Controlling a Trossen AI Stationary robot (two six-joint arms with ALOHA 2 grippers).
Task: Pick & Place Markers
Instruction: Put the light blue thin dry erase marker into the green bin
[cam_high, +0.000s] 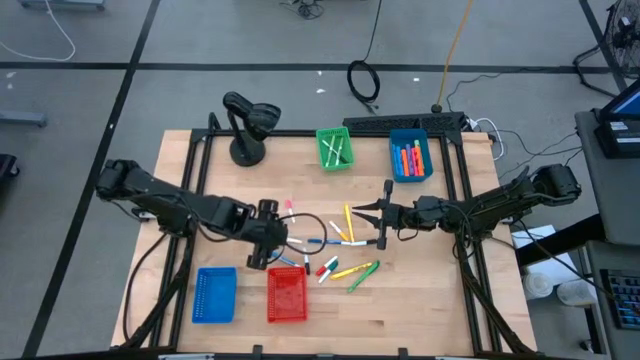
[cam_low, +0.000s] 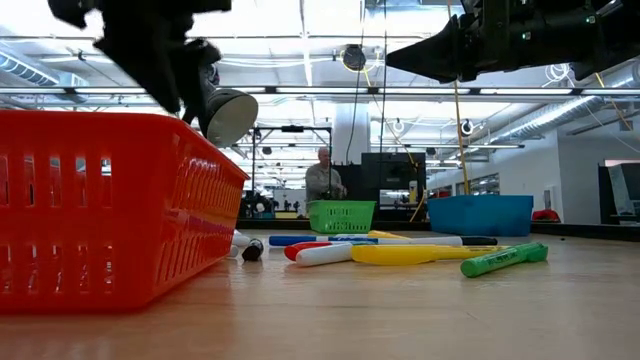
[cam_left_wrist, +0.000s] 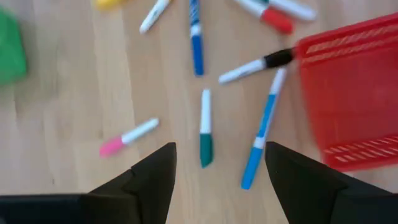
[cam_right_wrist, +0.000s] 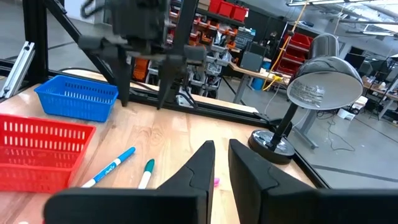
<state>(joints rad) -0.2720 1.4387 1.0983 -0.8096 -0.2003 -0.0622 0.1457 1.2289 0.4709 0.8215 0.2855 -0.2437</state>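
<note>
Markers (cam_high: 335, 245) lie flat and scattered on the wooden table between my two grippers, in blue, red, yellow, green, pink and white. My left gripper (cam_high: 283, 240) hovers open above their left side. In its wrist view (cam_left_wrist: 221, 152) a white marker with a teal cap (cam_left_wrist: 205, 127) lies just ahead of the gap, a blue one (cam_left_wrist: 261, 134) and a pink-capped one (cam_left_wrist: 127, 137) to either side. My right gripper (cam_high: 360, 212) hangs over the right side of the scatter, its fingers (cam_right_wrist: 219, 146) nearly together and empty. In the low view the markers (cam_low: 400, 250) rest on the tabletop.
A red basket (cam_high: 287, 294) and a blue basket (cam_high: 214, 294) sit near the front edge. A green basket (cam_high: 335, 148) and a blue bin (cam_high: 408, 158), both holding markers, stand at the far edge beside a black desk lamp (cam_high: 245, 125). A person (cam_low: 325, 180) shows far behind.
</note>
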